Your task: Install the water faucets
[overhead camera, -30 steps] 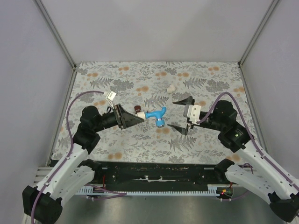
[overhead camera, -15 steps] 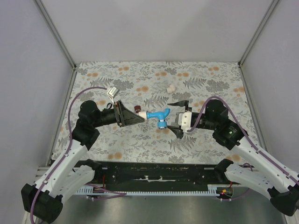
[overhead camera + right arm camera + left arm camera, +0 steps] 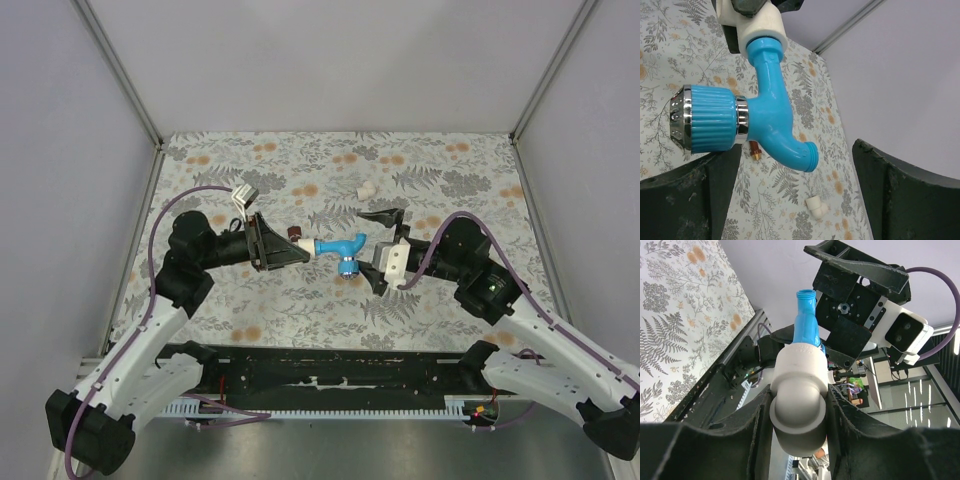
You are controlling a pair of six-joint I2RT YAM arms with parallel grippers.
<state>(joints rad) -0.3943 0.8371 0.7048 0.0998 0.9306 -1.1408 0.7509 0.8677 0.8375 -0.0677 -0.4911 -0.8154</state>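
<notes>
**One blue faucet held between two arms**

Two faucets are counted. A blue faucet (image 3: 338, 246) of smooth plastic, with a ribbed knob and a chrome ring, is seated in a white elbow fitting (image 3: 800, 400). The left gripper (image 3: 300, 251) is clamped on that fitting above the table. A red-brown faucet (image 3: 296, 233) is seen just beside that gripper. The right gripper (image 3: 379, 248) is spread wide, near the blue faucet but apart from it. A second white fitting (image 3: 366, 189) lies on the fern-patterned tabletop (image 3: 450, 170), which is enclosed by plain pale walls (image 3: 330, 60).

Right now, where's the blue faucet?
In the top view, centre: the blue faucet sticks out of a white fitting held by the left gripper, facing the open right gripper.
</notes>
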